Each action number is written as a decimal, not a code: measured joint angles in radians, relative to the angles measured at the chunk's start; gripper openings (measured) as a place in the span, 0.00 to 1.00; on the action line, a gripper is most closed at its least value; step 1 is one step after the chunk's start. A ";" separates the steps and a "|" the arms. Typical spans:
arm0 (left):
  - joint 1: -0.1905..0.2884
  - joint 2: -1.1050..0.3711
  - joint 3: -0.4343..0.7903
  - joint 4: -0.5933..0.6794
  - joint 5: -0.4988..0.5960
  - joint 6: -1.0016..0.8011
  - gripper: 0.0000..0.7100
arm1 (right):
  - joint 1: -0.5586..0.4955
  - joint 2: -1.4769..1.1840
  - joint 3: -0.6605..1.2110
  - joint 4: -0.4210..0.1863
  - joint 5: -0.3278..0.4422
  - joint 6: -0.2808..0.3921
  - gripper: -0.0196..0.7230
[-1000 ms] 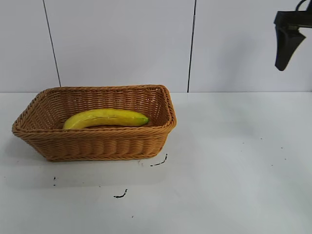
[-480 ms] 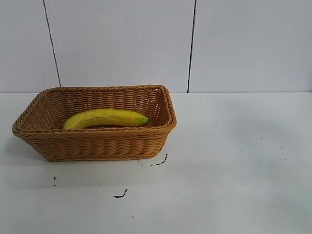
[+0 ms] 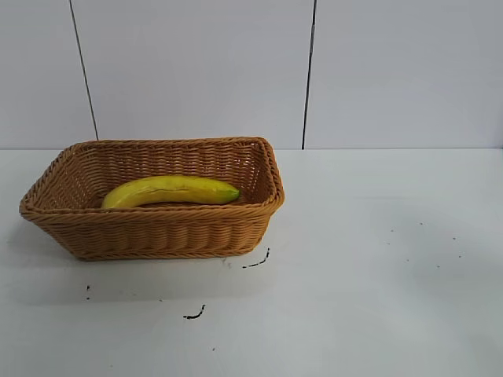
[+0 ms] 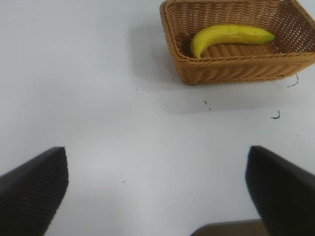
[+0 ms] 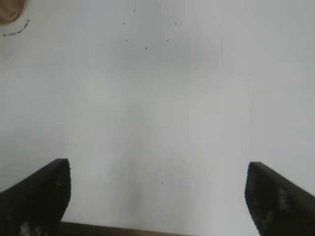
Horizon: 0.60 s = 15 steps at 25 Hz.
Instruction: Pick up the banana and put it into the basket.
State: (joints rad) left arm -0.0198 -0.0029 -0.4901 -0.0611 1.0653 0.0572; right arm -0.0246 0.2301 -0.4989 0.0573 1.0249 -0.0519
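The yellow banana lies lengthwise inside the tan wicker basket at the table's left, its greenish tip toward the basket's right end. Both also show in the left wrist view: the banana in the basket, far from the left gripper. That gripper is open and empty over bare table. The right gripper is open and empty over bare white table; only a sliver of the basket shows at that view's corner. Neither gripper shows in the exterior view.
The white table carries small black marks and specks in front of the basket. A pale panelled wall stands behind the table.
The right gripper, seen at the exterior view's upper right a second ago, has left that view. The banana and basket have not moved.
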 joint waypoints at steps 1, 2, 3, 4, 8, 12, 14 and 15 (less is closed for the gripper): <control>0.000 0.000 0.000 0.000 0.000 0.000 0.98 | 0.000 -0.033 0.001 0.000 -0.003 0.000 0.95; 0.000 0.000 0.000 0.000 0.000 0.000 0.98 | 0.000 -0.060 0.002 0.001 -0.004 0.000 0.95; 0.000 0.000 0.000 0.000 0.000 0.000 0.98 | 0.000 -0.093 0.002 0.002 -0.004 0.000 0.95; 0.000 0.000 0.000 0.000 0.000 0.000 0.98 | 0.000 -0.127 0.002 0.004 -0.004 0.000 0.95; 0.000 0.000 0.000 0.000 0.000 0.000 0.98 | 0.000 -0.231 0.002 0.005 -0.005 0.000 0.95; 0.000 0.000 0.000 0.000 0.000 0.000 0.98 | 0.001 -0.235 0.002 0.004 -0.004 0.000 0.95; 0.000 0.000 0.000 0.000 0.000 0.000 0.98 | 0.001 -0.235 0.003 0.004 -0.004 0.000 0.95; 0.000 0.000 0.000 0.000 0.000 0.000 0.98 | 0.001 -0.235 0.003 0.004 -0.004 0.000 0.95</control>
State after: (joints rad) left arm -0.0198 -0.0029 -0.4901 -0.0611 1.0653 0.0572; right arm -0.0241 -0.0048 -0.4961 0.0615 1.0206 -0.0519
